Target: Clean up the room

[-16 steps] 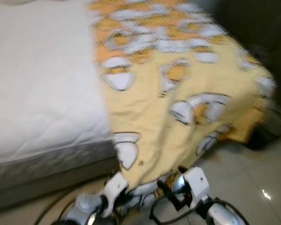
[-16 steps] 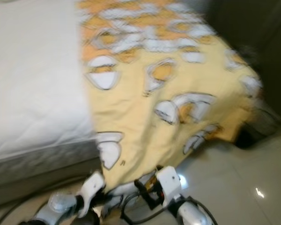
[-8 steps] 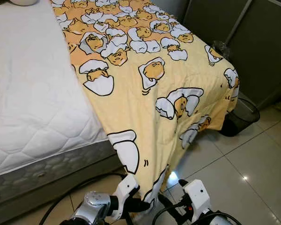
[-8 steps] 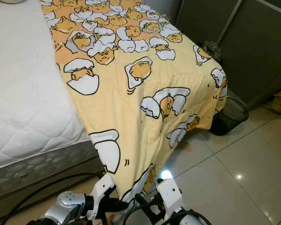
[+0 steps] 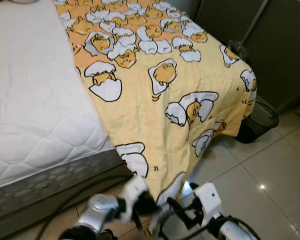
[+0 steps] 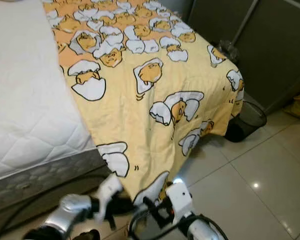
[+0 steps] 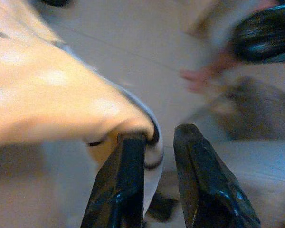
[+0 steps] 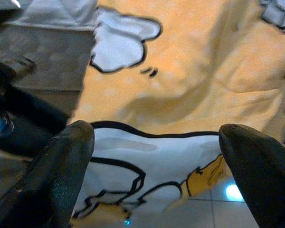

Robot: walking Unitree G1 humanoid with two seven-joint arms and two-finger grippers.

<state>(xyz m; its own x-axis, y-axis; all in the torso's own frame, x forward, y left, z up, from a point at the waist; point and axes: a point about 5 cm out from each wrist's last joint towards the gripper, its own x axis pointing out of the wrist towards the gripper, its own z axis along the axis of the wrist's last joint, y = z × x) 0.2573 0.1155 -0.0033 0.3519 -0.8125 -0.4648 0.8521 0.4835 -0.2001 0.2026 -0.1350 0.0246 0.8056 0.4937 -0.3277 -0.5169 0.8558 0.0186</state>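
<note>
A soft yellow cartoon-print blanket point(image 5: 175, 100) drapes over a quilted white mattress point(image 5: 35, 100). The left gripper point(image 7: 154, 142) is at its hanging corner with parted fingers, holding nothing. The right gripper point(image 8: 152, 156) is spread wide before the fabric, holding nothing.

Yellow blanket point(image 5: 160, 95) printed with white eggshells, orange-yellow yolk figures and black outlines, deeper orange toward the far end. White quilted mattress point(image 5: 35, 95) on the left, grey patterned side band below. Pale beige glossy floor tiles point(image 5: 270, 170) on the right. Black mesh bin point(image 5: 257, 122) beyond the blanket's right corner. Dark grey-green wardrobe doors point(image 5: 280, 45) far right. Silver arms with white wrist housings; black fingers on left gripper point(image 7: 154, 156) and right gripper point(image 8: 154, 156). Black cable point(image 5: 65, 205) along the left arm.
</note>
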